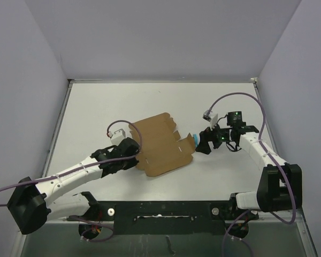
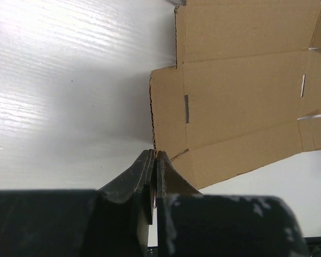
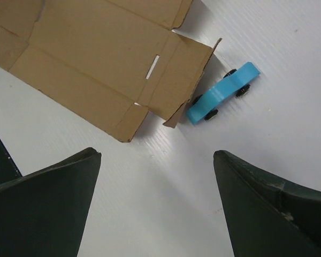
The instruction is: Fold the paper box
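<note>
Two arms are seen from the top view reaching toward the paper box (image 1: 163, 144), which lies opened out nearly flat at the middle of the white worktop (image 1: 123, 101). No wall is raised and no tab is tucked, so the folding is judged to be barely begun, with nearly all of it left. The left claw (image 1: 135, 156) is set at the sheet's left edge; the right claw (image 1: 203, 143) is held just off its right edge, beside a blue toy car (image 1: 195, 139).

From the left wrist view, the left claw (image 2: 155, 160) is seen fully closed, its tips meeting right at the near corner of the paper box (image 2: 241, 91). Whether a sliver of cardboard is pinched between them cannot be told. Creases and slots are visible, all flat.

From the right wrist view, the right claw (image 3: 156, 155) is shown spread wide with only bare worktop between its fingers (image 3: 53, 203); nothing is held. The paper box (image 3: 96, 59) lies ahead of it, apart, one end flap slightly lifted, and the blue toy car (image 3: 222, 93) is parked just beside that flap.
</note>
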### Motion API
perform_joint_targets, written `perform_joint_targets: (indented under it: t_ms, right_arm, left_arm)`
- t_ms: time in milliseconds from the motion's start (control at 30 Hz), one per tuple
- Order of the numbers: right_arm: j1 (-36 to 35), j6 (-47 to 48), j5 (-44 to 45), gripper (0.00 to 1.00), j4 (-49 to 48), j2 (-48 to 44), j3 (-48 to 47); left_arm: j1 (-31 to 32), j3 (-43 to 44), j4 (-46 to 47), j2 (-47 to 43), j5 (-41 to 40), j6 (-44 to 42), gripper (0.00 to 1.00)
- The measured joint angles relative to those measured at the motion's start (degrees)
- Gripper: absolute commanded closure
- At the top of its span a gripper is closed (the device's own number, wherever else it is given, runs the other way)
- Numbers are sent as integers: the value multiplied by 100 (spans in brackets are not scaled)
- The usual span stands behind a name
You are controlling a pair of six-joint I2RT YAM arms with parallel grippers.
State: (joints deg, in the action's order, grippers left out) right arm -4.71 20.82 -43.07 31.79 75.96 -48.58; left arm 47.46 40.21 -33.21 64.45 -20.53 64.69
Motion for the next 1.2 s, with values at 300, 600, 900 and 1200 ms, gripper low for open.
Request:
perform_joint_targets:
  t_ms: [300, 600, 900, 1200]
  right_arm:
    - [2, 72, 411, 16, 83, 365, -186]
    - [98, 229, 417, 25, 245, 365, -188]
    - [345, 448, 468, 27, 474, 363, -203]
    - [348, 538, 560, 34, 570, 426, -258]
  left_arm:
    - [446, 0, -181, 0, -223, 343, 100]
    - [811, 2, -186, 157, -398, 575, 100]
    - [1115, 341, 0, 726, -599, 728, 100]
    - [1364, 577, 199, 925, -748, 861, 100]
